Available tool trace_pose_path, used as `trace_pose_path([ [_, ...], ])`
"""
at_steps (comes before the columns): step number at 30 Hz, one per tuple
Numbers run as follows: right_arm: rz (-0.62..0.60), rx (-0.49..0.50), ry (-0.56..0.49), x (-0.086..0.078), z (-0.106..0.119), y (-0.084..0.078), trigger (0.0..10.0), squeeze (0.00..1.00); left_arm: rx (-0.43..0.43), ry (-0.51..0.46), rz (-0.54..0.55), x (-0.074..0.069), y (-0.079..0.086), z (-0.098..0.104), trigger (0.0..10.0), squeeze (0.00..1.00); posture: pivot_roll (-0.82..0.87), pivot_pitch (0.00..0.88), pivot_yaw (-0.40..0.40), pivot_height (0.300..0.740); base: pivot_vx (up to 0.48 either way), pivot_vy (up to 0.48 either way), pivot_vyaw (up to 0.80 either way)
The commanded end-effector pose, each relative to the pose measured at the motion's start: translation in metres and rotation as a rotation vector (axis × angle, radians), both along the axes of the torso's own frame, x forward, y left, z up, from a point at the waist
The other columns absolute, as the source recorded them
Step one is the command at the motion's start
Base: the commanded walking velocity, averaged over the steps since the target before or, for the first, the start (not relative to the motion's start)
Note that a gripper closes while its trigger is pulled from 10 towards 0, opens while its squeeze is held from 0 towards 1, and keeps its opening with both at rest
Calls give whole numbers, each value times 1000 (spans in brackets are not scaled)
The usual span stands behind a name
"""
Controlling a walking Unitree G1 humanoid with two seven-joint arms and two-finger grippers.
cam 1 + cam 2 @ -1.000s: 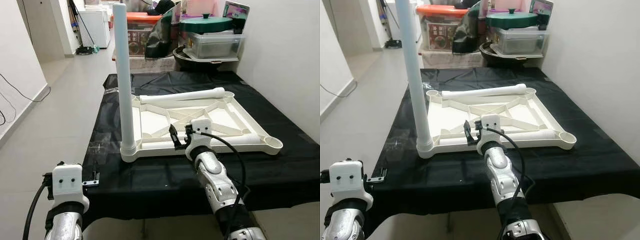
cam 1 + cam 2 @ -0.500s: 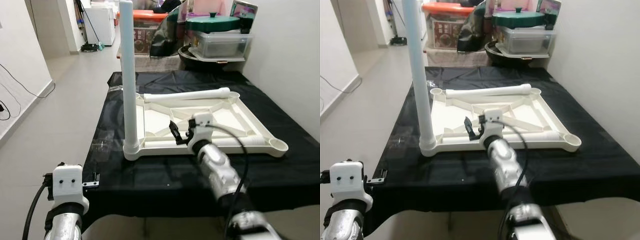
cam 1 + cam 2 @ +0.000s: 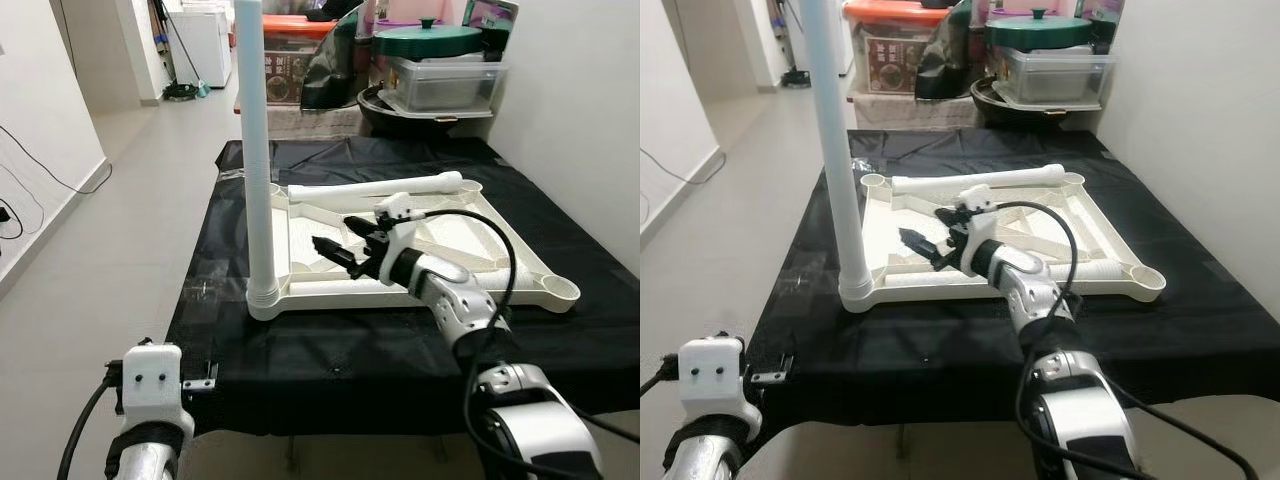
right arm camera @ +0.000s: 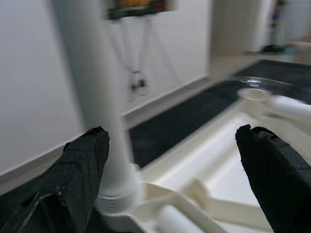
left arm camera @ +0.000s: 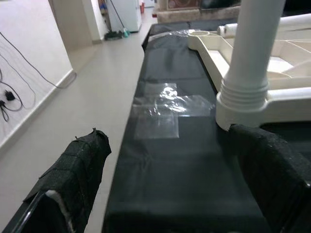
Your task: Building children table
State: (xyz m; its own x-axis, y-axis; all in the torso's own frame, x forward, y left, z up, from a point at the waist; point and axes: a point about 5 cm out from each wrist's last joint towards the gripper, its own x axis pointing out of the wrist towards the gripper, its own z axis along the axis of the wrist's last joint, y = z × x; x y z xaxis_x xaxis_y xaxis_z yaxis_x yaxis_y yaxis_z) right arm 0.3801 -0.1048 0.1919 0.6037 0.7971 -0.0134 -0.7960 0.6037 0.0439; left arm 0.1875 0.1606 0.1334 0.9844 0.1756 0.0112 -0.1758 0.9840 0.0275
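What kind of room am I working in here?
Probably a home's spare or storage room: lidded storage boxes stacked by the wall, a fridge down the hallway, and a black cloth covering the low work surface.

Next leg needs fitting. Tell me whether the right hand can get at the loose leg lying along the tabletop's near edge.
Probably yes. The right hand hovers open over the upturned tabletop, well above the loose leg, with nothing between them.
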Motion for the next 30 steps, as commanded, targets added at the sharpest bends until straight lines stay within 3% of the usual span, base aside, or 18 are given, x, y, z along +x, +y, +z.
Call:
trace_pose_path([
  [1, 34, 1, -4, -1, 0, 4, 10000, 0, -13, -13, -14, -2, -3, 3, 10000, 0, 57, 39, -46, 740, 0, 0, 0],
  [7, 134, 45, 8, 2, 9, 18, 10000, 0, -2, -14, -35, -3, -7, 4, 10000, 0, 61, 56, -51, 740, 0, 0, 0],
  [17, 171, 40, -7, 2, 10, 33, 10000, 0, 3, -26, -61, -1, -13, 6, 10000, 0, 58, 68, -58, 740, 0, 0, 0],
  [21, 226, 38, -18, 0, 12, 49, 10000, 0, 7, -23, -62, -2, -14, 6, 10000, 0, 59, 68, -65, 740, 0, 0, 0],
  [30, 241, 32, -34, -1, 14, 67, 10000, 0, 29, -22, -42, -1, -10, 6, 10000, 0, 66, 74, -74, 740, 0, 0, 0],
])
